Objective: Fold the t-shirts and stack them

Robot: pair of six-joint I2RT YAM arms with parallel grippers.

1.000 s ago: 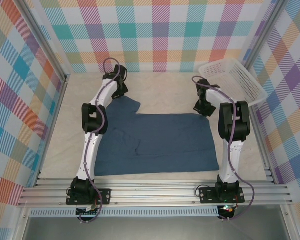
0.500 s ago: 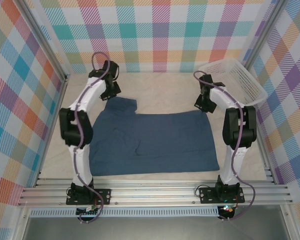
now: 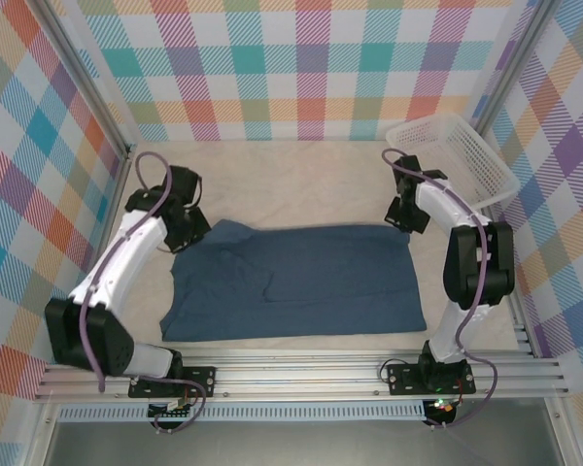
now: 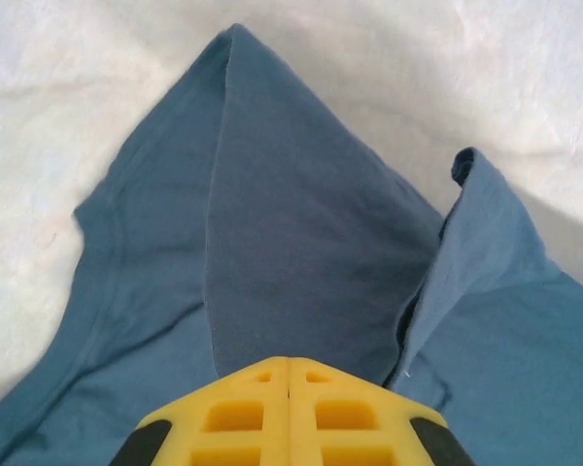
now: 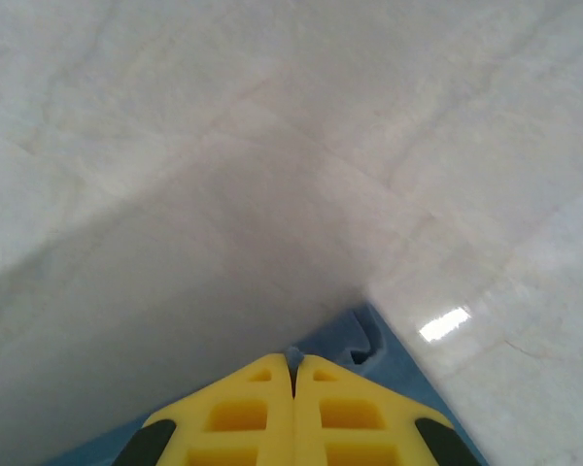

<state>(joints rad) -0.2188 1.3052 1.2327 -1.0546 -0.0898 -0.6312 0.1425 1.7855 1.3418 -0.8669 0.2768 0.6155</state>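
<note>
The dark slate-blue t-shirt (image 3: 301,282) lies spread flat across the middle of the white table. My left gripper (image 3: 188,236) sits at its far left corner, shut on the fabric. In the left wrist view the cloth (image 4: 301,243) rises in a tented fold straight into the closed yellow tips of the left gripper (image 4: 289,361). My right gripper (image 3: 405,219) is at the shirt's far right corner. The right wrist view shows a small tuft of the blue t-shirt (image 5: 389,354) pinched between the right gripper's (image 5: 292,357) closed tips.
A white mesh basket (image 3: 457,155) leans in the far right corner, just behind the right arm. Plaid walls close in the table on three sides, and an aluminium rail (image 3: 301,374) runs along the near edge.
The left arm swung left and towards the near edge, dragging the shirt's far left sleeve corner with it. The right gripper shifted slightly right and nearer with its corner.
</note>
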